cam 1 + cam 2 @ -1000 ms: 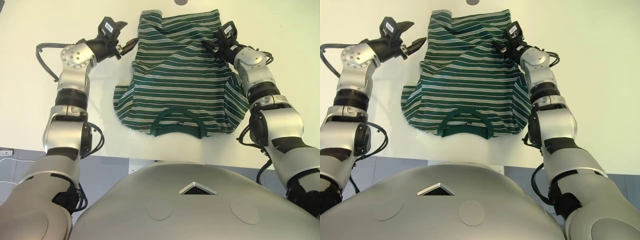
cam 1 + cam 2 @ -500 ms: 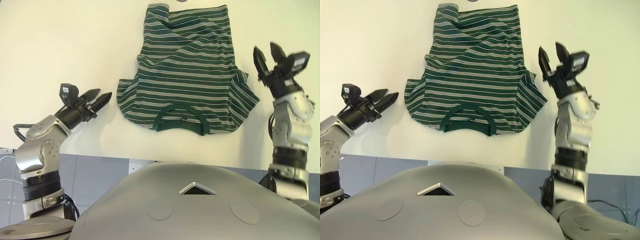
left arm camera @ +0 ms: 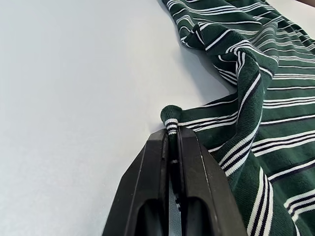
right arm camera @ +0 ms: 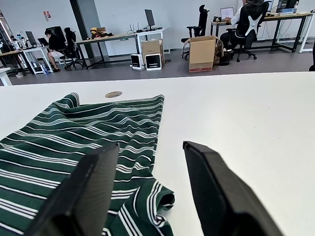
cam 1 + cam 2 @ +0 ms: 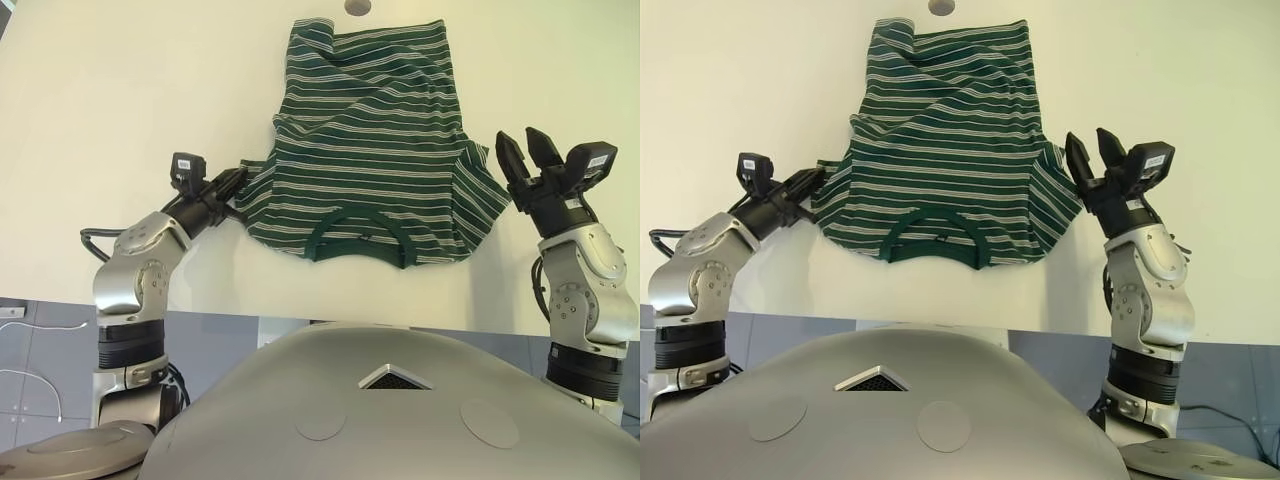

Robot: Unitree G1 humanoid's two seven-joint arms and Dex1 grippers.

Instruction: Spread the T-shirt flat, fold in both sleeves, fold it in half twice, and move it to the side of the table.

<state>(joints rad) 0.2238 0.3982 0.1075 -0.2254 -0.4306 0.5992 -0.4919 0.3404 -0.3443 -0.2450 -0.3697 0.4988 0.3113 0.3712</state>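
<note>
A dark green T-shirt [image 5: 372, 150] with white stripes lies on the white table [image 5: 120, 100], collar toward me, hem at the far side, body still wrinkled. My left gripper [image 5: 238, 182] is at the shirt's left sleeve, shut on the sleeve's edge [image 3: 171, 124], which shows pinched between the black fingers [image 3: 194, 167]. My right gripper [image 5: 526, 150] hovers open just off the shirt's right sleeve [image 5: 482, 190], its two black fingers [image 4: 93, 182] spread with nothing between them; the sleeve tip [image 4: 157, 194] lies just beyond them.
A small round disc [image 5: 356, 7] is set in the table just past the shirt's hem. Bare tabletop stretches to the left and right of the shirt. The table's near edge [image 5: 220, 312] runs close in front of me.
Both arms came back from the far hem to the near sleeves. The left gripper closed in on the left sleeve and shut on its edge. The right gripper rose beside the right sleeve, staying open.
</note>
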